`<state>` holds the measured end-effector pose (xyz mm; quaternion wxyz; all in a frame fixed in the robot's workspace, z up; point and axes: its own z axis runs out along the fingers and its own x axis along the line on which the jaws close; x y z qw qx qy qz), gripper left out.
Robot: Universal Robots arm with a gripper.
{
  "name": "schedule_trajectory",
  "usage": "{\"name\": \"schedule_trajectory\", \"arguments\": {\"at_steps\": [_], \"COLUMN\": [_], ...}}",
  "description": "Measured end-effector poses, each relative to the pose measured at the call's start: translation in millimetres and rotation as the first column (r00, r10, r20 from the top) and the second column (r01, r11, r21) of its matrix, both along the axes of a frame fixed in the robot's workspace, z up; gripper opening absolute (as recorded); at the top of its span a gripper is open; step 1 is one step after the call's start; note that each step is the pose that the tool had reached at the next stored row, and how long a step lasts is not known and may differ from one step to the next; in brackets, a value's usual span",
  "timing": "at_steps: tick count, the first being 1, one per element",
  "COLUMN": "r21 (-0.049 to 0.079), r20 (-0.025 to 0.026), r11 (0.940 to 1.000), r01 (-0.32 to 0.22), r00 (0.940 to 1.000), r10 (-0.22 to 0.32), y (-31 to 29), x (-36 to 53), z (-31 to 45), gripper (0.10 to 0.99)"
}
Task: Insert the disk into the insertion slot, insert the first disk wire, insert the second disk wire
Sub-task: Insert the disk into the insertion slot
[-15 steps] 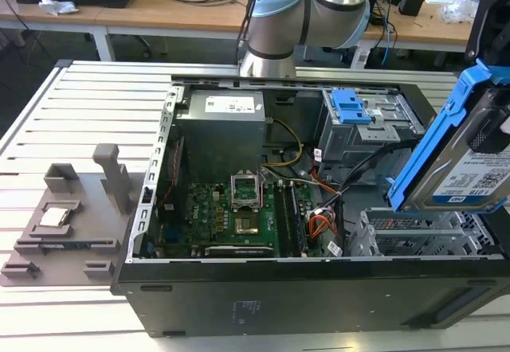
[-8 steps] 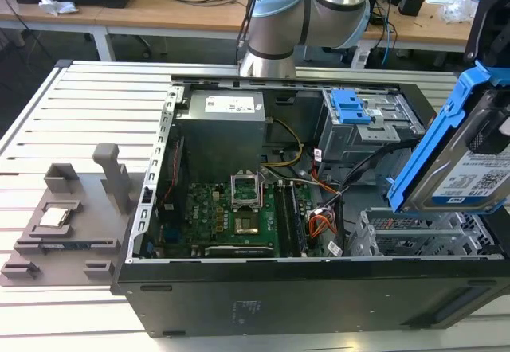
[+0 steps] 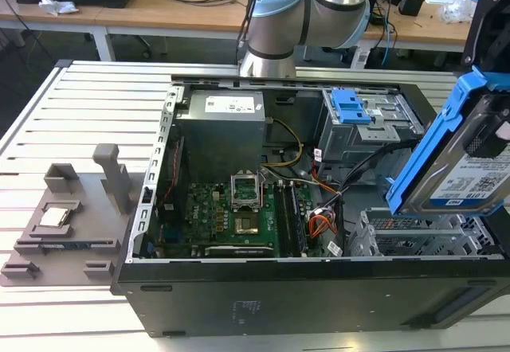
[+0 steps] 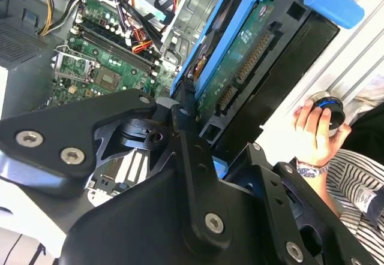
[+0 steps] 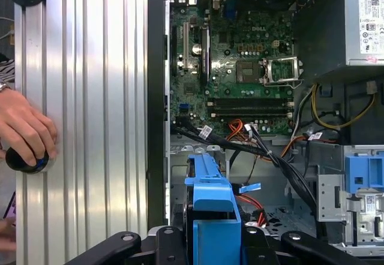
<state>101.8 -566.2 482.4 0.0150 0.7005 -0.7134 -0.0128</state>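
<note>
The disk, a silver drive with a white-and-blue label in a bright blue carrier, hangs tilted at the exterior view's right. My gripper is shut on it from above. The disk sits just over the insertion slot, a silvery perforated cage in the open computer case, and is outside the cage. In the second wrist view the disk's green circuit board side faces the camera between the black fingers. The first wrist view has the carrier's blue edge above the cage. Black and orange cables lie loose beside the cage.
A grey cage with a blue latch stands behind the slot. The motherboard and power supply are in the case. A grey fixture lies on the slatted table. A person's hand rests on a black knob.
</note>
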Motion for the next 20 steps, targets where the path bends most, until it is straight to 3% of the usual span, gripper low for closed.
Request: {"name": "schedule_trajectory", "arguments": {"at_steps": [20], "r21": [0.0], "r20": [0.0], "r11": [1.0], "r01": [0.0], "r00": [1.0], "r10": [0.0], "y": [0.0], "x": [0.0], "z": [-8.3], "gripper": [0.361]}}
